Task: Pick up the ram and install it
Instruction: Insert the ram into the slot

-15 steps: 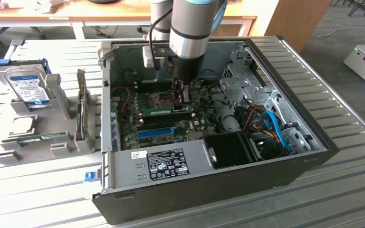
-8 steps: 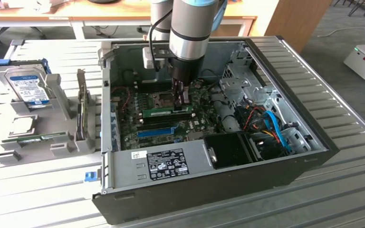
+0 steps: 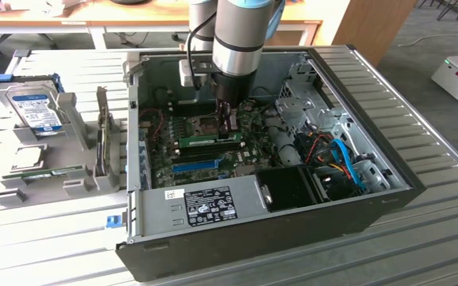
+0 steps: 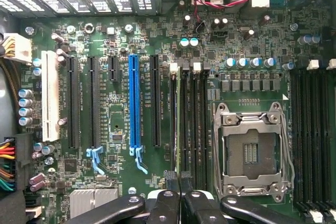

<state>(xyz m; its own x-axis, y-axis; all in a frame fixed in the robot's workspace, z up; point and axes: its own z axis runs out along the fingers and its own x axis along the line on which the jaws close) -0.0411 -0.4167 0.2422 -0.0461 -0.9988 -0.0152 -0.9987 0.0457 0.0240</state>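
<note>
There is one open computer case point(image 3: 253, 238) on one table point(image 3: 436, 238), and one motherboard point(image 4: 115, 114) in it. The board carries one blue slot point(image 4: 134, 103), one white slot point(image 4: 50, 95) and one processor socket point(image 4: 251, 153). One ram point(image 3: 205, 142) stands on the board. One hard drive point(image 3: 38, 110) is outside the case.

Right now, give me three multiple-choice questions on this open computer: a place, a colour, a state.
1. Where is the silver hard drive with the blue label, relative to the black computer case? A inside it; B outside, toward the exterior view's left; C on top.
2. What colour is the long thin ram stick beneath the gripper? A green; B red; C white.
3. The gripper's jaws are: A wide apart; B missing; C shut.
Answers: B, it lies outside the case wall; A, its board is green; C, the black fingers meet in the wrist view.
</note>
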